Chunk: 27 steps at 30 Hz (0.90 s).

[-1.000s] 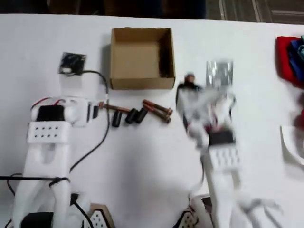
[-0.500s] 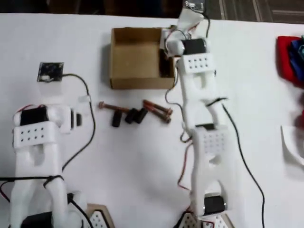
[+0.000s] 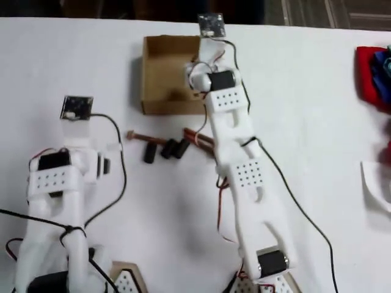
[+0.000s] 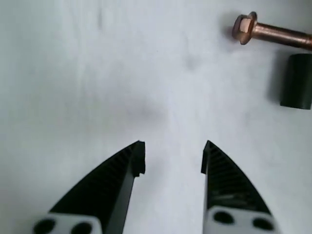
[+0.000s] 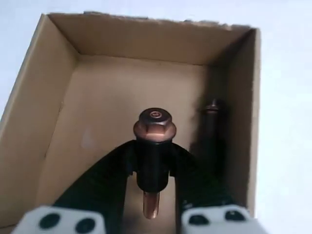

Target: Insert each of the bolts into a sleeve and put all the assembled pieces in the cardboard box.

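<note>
Two arms stand at the white table (image 3: 317, 91). The left gripper (image 4: 172, 157) hangs open over bare table and holds nothing. A little past it lie a loose bolt (image 4: 273, 33) and a black sleeve (image 4: 296, 81), close together but not joined. A bunch of bolts and sleeves (image 3: 170, 149) lies just in front of the cardboard box (image 5: 122, 34). Farthest off, the right gripper (image 5: 152, 163) is over the box, squeezing a bolt in its sleeve (image 5: 154, 126). Another dark piece (image 5: 212, 129), maybe also a bolt in a sleeve, lies inside the box by one wall.

Copper bolt (image 5: 154, 127), black sleeve (image 5: 152, 168), brown cardboard box (image 5: 53, 97), white table (image 3: 305, 91).
</note>
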Available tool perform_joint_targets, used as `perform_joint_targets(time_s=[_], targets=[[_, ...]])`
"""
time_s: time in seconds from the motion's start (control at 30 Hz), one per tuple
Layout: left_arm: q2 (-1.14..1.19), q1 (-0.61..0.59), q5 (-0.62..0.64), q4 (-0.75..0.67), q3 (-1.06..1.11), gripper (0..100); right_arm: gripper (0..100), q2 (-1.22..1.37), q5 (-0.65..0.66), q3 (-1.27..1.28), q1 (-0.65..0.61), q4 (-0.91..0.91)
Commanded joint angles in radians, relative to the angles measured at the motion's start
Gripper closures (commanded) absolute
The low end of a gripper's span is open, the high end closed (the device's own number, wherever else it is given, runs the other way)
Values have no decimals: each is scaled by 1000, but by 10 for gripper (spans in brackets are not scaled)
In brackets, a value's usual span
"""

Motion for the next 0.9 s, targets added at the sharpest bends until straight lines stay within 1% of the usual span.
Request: perform_joint_targets(time_s=[0.0,0.17,0.3,0.37,0.5,0.57,0.63,0.87], targets=[[-9,-9,-6,-55,4,789,975,-5,11,-63,13,5],[-9,-8,-6,-55,-2,789,968,24,12,-63,18,5],[-9,-8,-6,-55,-2,789,866,18,12,-64,19,31],[-9,-8,-6,-55,-1,789,835,15,11,-69,19,33],[-9,-8,-6,-55,4,789,872,-16,11,-71,25,19],[-6,-9,-6,-55,4,789,914,-44,5,-69,41,19],[-6,-11,-6,-55,4,789,982,-77,8,-69,62,22],[-9,-11,-6,-55,-1,789,978,-113,11,-66,220,101]])
